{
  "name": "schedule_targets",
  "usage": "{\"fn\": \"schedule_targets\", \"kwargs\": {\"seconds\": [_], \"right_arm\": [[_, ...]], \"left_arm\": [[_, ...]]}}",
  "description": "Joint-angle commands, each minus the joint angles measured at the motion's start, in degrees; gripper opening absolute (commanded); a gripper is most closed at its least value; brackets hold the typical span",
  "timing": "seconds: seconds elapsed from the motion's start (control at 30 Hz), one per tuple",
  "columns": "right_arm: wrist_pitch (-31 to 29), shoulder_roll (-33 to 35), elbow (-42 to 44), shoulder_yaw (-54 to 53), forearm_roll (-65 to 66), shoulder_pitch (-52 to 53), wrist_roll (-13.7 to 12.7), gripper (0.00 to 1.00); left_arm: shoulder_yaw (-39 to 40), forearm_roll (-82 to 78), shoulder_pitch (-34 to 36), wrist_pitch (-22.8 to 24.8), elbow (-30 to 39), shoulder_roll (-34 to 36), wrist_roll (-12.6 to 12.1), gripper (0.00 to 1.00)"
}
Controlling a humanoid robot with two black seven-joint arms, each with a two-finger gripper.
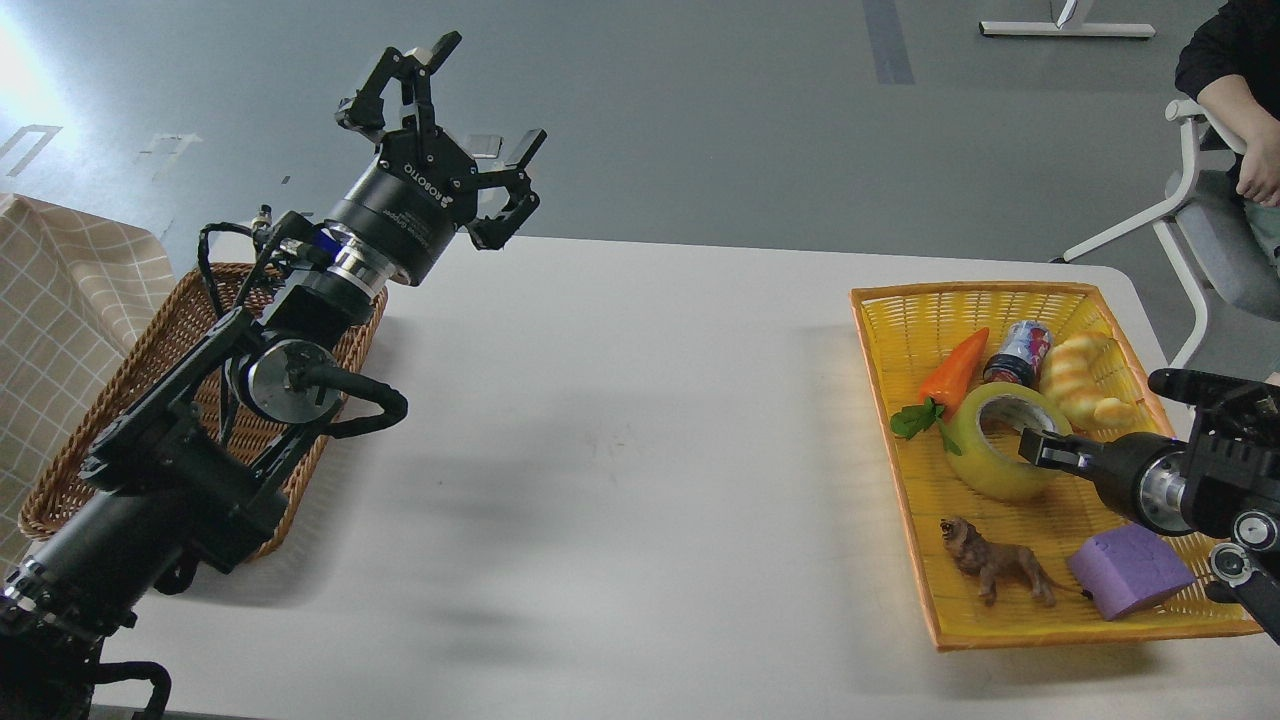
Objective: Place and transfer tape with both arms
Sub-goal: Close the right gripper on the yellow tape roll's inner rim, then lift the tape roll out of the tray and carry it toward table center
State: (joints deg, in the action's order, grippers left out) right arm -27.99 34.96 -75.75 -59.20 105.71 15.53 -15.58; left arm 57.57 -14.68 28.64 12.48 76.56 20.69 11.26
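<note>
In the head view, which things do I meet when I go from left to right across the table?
Brown wicker basket → left gripper → green leaf → tape → purple block.

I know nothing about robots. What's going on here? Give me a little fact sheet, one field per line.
Table: white table
Tape: yellow tape, tilted in the yellow tray
Right gripper: at the roll's core; grip unclear
Left gripper: raised, fingers spread, empty
Tray also holds: carrot, can, bread toy, lion, purple block
Left side: wicker basket
</note>
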Motion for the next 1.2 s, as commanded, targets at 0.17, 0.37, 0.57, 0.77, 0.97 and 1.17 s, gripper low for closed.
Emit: {"fn": "schedule_targets", "kwargs": {"seconds": [0.17,0.37,0.57,0.77,0.97,1.17], "right_arm": [[0.0,1.2,-2.5,-0.6,-1.6,-0.5,0.0,0.14],[0.0,5.3,-6.7,-2.2,-5.7,-0.7,0.0,0.12],[0.0,7.8,-10.8,-5.7,-9.5,0.1,-0.2,0.12],[0.0,6.4,-11.1,-6.5,-9.6,7.2,-0.3,0.11],[0.0,-2.4,-9.9,-4.9,-10.0,14.7,-0.6,0.07],[0.0,-10.5,-8.9,1.5,-9.5,20.8,-0.8,0.07]], "left_arm": [[0.0,0.0,-0.3,0.0,0.0,0.4,0.0,1.00],[0.1,0.0,-0.3,0.0,0.0,0.1,0.2,1.00],[0.3,0.0,-0.3,0.0,0.0,0.0,0.5,1.00],[0.3,-0.3,-0.3,1.6,0.1,0.0,0.6,1.00],[0.4,-1.2,-0.3,3.5,0.1,0.0,0.4,1.00],[1.1,-1.2,-0.3,3.8,0.4,0.8,0.5,1.00]]}}
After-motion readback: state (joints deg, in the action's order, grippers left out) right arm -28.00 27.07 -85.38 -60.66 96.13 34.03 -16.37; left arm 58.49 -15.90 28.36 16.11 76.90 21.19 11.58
